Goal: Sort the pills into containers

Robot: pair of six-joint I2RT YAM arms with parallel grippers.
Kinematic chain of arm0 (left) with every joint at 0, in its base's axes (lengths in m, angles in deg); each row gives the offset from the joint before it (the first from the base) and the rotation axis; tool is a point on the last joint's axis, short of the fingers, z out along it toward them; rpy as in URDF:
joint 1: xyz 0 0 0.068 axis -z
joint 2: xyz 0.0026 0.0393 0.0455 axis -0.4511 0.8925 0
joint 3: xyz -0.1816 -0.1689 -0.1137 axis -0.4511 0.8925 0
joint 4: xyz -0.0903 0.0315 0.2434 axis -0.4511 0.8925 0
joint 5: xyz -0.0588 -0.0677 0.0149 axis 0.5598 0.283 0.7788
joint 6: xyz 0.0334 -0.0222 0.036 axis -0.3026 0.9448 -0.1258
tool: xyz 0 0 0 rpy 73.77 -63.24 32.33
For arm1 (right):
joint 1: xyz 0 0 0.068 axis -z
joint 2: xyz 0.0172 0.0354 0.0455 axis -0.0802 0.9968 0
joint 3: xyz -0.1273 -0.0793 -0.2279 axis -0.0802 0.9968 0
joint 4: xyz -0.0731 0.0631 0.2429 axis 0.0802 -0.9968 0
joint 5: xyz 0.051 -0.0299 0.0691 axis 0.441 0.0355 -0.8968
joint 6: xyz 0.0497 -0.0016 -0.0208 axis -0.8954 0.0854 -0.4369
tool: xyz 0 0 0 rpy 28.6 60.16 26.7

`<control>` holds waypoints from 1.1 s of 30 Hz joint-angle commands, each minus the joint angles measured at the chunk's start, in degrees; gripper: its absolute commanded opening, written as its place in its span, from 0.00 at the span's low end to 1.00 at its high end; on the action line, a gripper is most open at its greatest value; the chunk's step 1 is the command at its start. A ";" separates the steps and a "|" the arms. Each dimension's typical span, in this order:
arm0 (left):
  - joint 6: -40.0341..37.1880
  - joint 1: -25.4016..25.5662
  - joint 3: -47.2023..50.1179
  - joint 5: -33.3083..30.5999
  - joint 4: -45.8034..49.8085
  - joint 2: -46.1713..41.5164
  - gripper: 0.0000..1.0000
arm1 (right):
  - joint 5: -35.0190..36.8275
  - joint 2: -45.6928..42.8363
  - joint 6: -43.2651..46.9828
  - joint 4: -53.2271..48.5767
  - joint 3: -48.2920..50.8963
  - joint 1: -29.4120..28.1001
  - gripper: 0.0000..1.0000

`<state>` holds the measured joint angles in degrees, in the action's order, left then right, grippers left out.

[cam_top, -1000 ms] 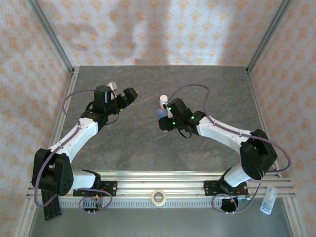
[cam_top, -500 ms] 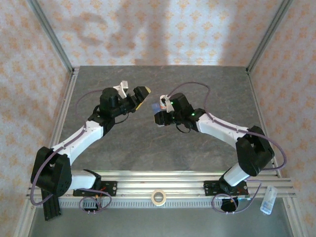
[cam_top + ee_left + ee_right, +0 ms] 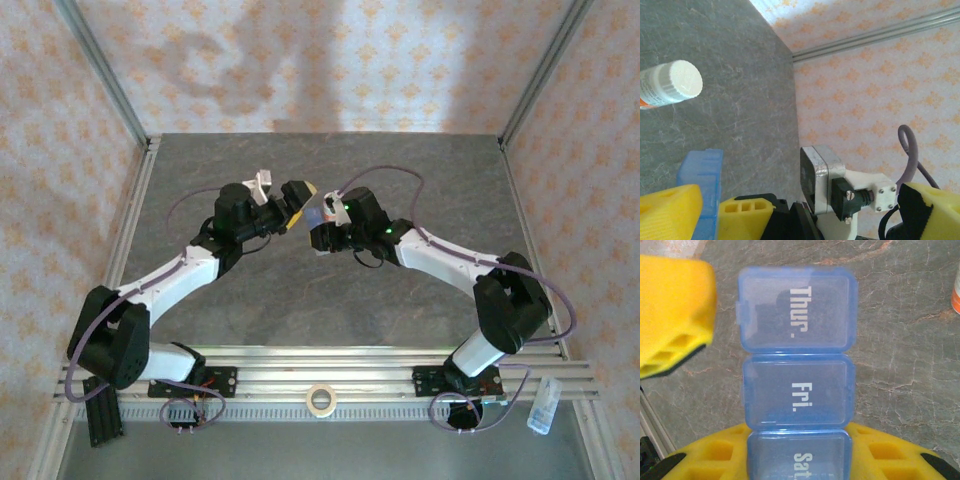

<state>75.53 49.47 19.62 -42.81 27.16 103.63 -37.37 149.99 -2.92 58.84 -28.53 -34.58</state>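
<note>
Pointing left, right pincer (image 3: 800, 455) clasping containers (image 3: 797, 355)

Robot test booth: orange-patterned wall panels (image 3: 400, 60) and aluminium posts (image 3: 543, 75) enclose a grey tabletop (image 3: 300, 310), left arm (image 3: 165, 273) and right arm (image 3: 450, 268) bolted to its near rail (image 3: 330, 362).
</note>
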 commanded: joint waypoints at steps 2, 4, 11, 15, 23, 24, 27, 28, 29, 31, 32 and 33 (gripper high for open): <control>-0.07 1.37 0.11 -0.25 -2.41 0.60 1.00 | 0.10 -0.04 -0.48 1.73 -1.58 0.15 0.40; -0.20 1.67 0.08 -0.54 -2.36 0.90 1.00 | 0.12 -0.05 -0.51 1.90 -1.45 0.16 0.39; -1.11 2.30 -0.62 -1.28 -1.55 1.75 1.00 | -0.16 -0.30 -0.40 2.17 -0.88 0.15 0.39; -1.99 2.28 -1.04 -1.79 -0.66 2.02 1.00 | -0.32 -0.56 -0.35 2.47 -0.32 0.07 0.39; -1.92 2.48 -2.21 -1.95 -0.70 2.87 1.00 | -0.83 -0.29 -0.24 2.68 0.13 0.14 0.38; -1.74 2.57 -2.49 -1.92 -0.78 2.98 1.00 | -0.92 -0.07 -0.37 2.78 0.13 0.08 0.38; -1.56 2.98 -3.18 -1.93 -0.85 3.18 1.00 | -1.10 0.35 -0.36 2.83 0.04 0.15 0.38; -1.53 3.03 -3.44 -2.00 -0.79 3.34 1.00 | -1.04 0.48 -0.36 2.82 0.04 0.15 0.38; -1.48 3.23 -3.72 -2.03 -0.79 3.33 1.00 | -1.15 0.63 -0.35 2.80 -0.05 0.07 0.36; -1.48 3.52 -4.21 -1.98 -0.70 3.43 1.00 | -1.19 0.86 -0.41 2.79 -0.07 0.14 0.36; -1.48 3.61 -4.36 -2.02 -0.53 3.48 1.00 | -1.26 1.03 -0.40 2.94 -0.05 0.16 0.36; -1.41 3.77 -4.50 -2.04 -0.54 3.52 1.00 | -1.30 1.10 -0.56 3.08 -0.05 0.12 0.36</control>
<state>74.97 52.31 17.63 -44.63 27.44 106.54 -37.32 150.60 -3.44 59.27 -28.49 -34.10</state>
